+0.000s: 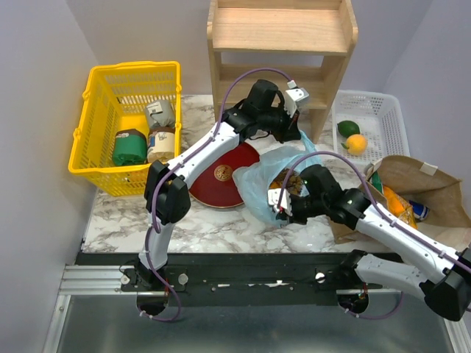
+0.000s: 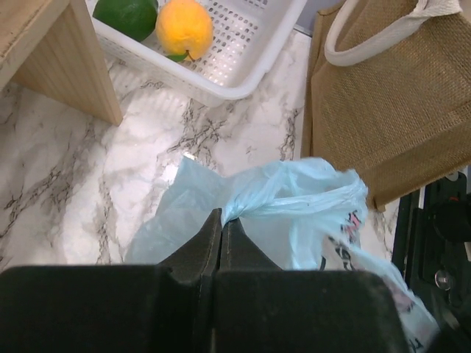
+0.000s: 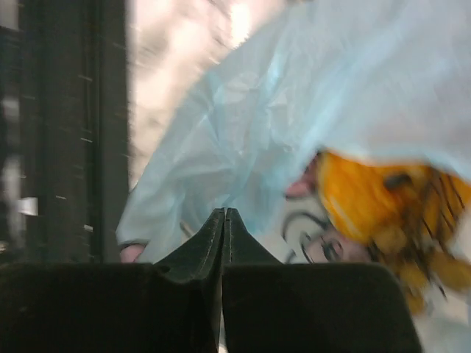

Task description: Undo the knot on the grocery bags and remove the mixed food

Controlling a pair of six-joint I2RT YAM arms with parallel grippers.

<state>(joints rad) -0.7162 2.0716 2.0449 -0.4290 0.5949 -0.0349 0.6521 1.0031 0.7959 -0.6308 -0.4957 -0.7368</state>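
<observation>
The light-blue plastic bag lies at mid table with yellow-orange and brown food showing in its open mouth. My left gripper is shut on a twisted strand of the bag's top and holds it up; its tips are pressed together. My right gripper is shut on the bag's near side film. The brown bag lies at the right with orange items and a red-blue can in its mouth. A green fruit and an orange fruit lie in the white mesh tray.
A red plate lies left of the blue bag. A yellow basket with jars and packs stands at the far left. A wooden shelf stands at the back, its leg close to my left gripper.
</observation>
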